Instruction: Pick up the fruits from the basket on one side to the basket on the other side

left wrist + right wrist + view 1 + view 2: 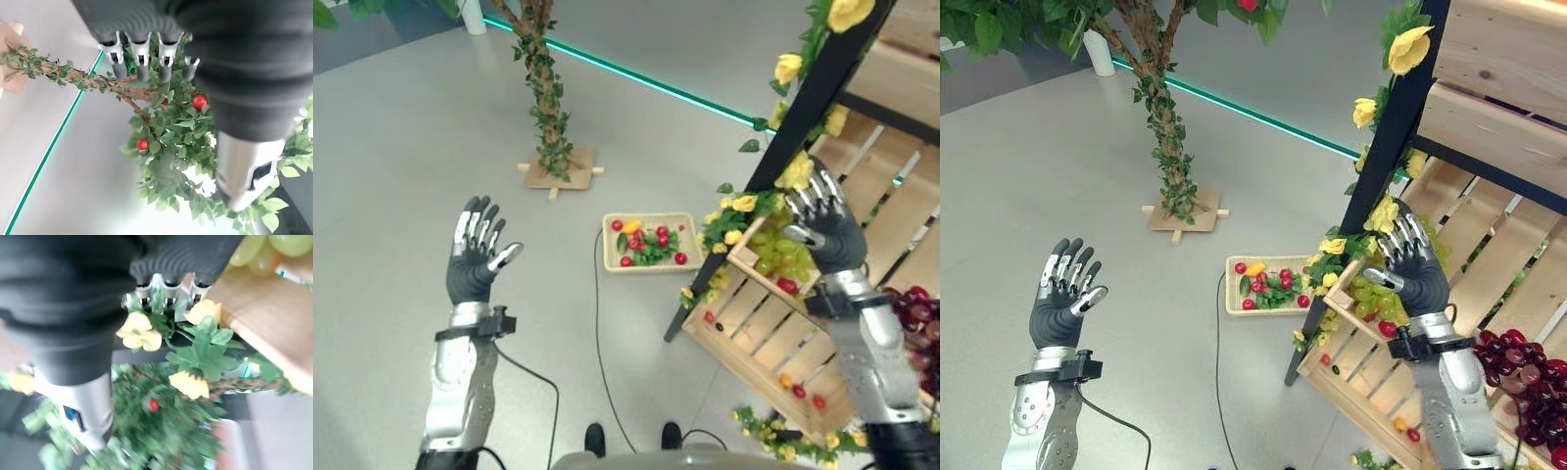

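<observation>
Fruit lies in the basket (610,257) on the floor, red and yellow pieces among green leaves, and nothing is lifted yet. We hold our left hand (476,257) raised over bare floor, fingers spread and empty. Our right hand (822,223) is up by the green grapes (779,251) in the wooden crate (773,343), fingers spread too, holding nothing. We judge the whole transfer is left.
</observation>
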You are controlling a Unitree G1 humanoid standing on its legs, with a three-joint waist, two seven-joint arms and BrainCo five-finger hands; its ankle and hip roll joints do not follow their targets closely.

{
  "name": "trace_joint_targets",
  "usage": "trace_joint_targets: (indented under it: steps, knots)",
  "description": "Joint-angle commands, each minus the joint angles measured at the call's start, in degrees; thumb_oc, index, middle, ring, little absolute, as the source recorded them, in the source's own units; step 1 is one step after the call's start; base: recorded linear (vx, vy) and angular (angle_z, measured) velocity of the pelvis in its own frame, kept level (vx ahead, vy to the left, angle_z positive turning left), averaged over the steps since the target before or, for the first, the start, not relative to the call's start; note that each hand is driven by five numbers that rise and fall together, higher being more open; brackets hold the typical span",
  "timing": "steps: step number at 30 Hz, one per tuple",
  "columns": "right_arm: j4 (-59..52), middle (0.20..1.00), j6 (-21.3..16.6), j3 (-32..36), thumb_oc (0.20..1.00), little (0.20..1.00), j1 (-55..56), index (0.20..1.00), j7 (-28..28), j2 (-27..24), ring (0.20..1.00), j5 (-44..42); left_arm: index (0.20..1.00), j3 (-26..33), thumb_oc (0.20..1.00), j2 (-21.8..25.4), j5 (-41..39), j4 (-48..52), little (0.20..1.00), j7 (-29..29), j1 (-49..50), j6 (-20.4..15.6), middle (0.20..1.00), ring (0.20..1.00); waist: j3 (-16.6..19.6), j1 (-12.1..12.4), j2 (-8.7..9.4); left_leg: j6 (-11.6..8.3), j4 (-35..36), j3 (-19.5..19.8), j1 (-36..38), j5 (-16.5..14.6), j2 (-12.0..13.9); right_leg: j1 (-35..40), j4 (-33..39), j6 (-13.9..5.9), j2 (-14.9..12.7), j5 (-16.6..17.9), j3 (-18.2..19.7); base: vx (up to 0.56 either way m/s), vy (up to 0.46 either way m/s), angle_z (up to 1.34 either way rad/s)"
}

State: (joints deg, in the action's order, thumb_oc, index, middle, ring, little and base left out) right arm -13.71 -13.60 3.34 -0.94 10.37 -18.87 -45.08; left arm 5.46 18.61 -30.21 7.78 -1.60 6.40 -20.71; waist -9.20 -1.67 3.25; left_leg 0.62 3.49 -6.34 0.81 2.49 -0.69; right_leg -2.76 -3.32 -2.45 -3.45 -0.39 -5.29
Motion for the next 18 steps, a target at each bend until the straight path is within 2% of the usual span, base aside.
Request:
trace_joint_targets:
  steps: [1, 2, 3, 4, 5, 9, 12, 18]
  knots:
    - [-2.2, 1.000, -4.3, -6.3, 1.000, 1.000, -1.7, 1.000, 3.5, 5.0, 1.000, -11.2, 1.000, 0.1, 1.000, 3.5, -1.6, 2.3, 1.000, -1.2, -0.3, -4.0, 1.000, 1.000, 1.1, 3.1, 2.15, 2.52, -4.7, 0.9, -3.1, -5.2, -1.3, -4.2, -12.7, -6.45, -3.7, -0.7, 2.8, -0.14, 0.026, -0.31]
    - [-2.6, 1.000, -4.1, -7.2, 1.000, 1.000, -1.6, 1.000, 3.6, 5.3, 1.000, -12.0, 1.000, -0.2, 1.000, 3.3, -2.1, 2.3, 1.000, -1.1, -0.3, -4.0, 1.000, 1.000, 1.4, 3.1, 1.74, 2.57, -4.3, 1.0, -3.6, -4.4, -1.1, -3.6, -13.9, -5.95, -2.3, -1.8, 3.4, -0.06, 0.007, -0.19]
    - [-2.6, 1.000, -4.1, -7.3, 1.000, 1.000, -1.6, 1.000, 3.6, 5.3, 1.000, -12.0, 1.000, -0.2, 1.000, 3.3, -2.1, 2.3, 1.000, -1.1, -0.3, -4.1, 1.000, 1.000, 1.4, 3.1, 1.79, 2.56, -4.2, 0.9, -3.5, -4.4, -1.1, -3.7, -14.1, -5.93, -2.4, -2.0, 3.5, -0.10, -0.026, 0.01]
    - [-3.7, 1.000, -3.2, -8.2, 1.000, 1.000, -0.9, 1.000, 4.8, 5.2, 1.000, -13.1, 1.000, -0.3, 1.000, 3.0, -2.4, 2.6, 1.000, -0.5, 0.0, -3.7, 1.000, 1.000, 2.3, 3.2, 1.09, 2.74, -3.4, 1.4, -4.5, -3.3, -0.8, -3.1, -18.5, -5.07, 0.9, -5.2, 5.8, -0.08, -0.046, 0.03]
    - [-4.0, 1.000, -3.1, -8.3, 1.000, 1.000, -0.8, 1.000, 5.1, 5.0, 1.000, -12.9, 1.000, -0.3, 1.000, 2.9, -2.4, 2.5, 1.000, -0.5, -0.2, -3.6, 1.000, 1.000, 2.8, 3.2, 1.03, 2.65, -3.0, 1.5, -4.9, -3.0, -1.0, -2.6, -18.4, -4.71, 2.0, -6.0, 6.9, -0.10, -0.081, 0.02]
    - [-3.7, 1.000, -3.5, -9.2, 1.000, 1.000, -0.6, 1.000, 6.2, 6.5, 1.000, -16.8, 1.000, -0.2, 1.000, 2.0, -2.3, 1.8, 1.000, -0.3, -0.3, -4.0, 1.000, 1.000, 4.9, 4.0, 0.96, 1.91, -2.1, 1.9, -5.3, -2.2, -1.8, 0.6, -10.1, -3.10, 1.6, -7.7, 5.6, -0.01, -0.114, 0.01]
    - [-4.6, 1.000, -3.6, -9.2, 1.000, 1.000, -0.6, 1.000, 5.9, 5.5, 1.000, -16.2, 1.000, -0.6, 1.000, 1.5, -3.1, 1.9, 1.000, 0.1, -0.4, -4.1, 1.000, 1.000, 4.8, 3.5, 0.36, 1.14, -3.0, 2.3, -5.7, -1.8, -1.3, 1.4, -8.3, -2.27, 2.5, -7.8, 6.0, -0.02, -0.135, 0.20]
    - [-5.3, 1.000, -3.2, -8.5, 1.000, 1.000, 0.6, 1.000, 6.1, 4.4, 1.000, -16.5, 1.000, -2.4, 1.000, 0.8, -3.4, 1.4, 1.000, 0.4, -1.0, -3.8, 1.000, 1.000, 5.2, 2.3, -0.05, -0.54, -4.4, 3.9, -6.3, -0.9, -0.4, 3.8, -5.9, -0.53, 3.4, -8.3, 3.8, -0.03, -0.144, 0.23]
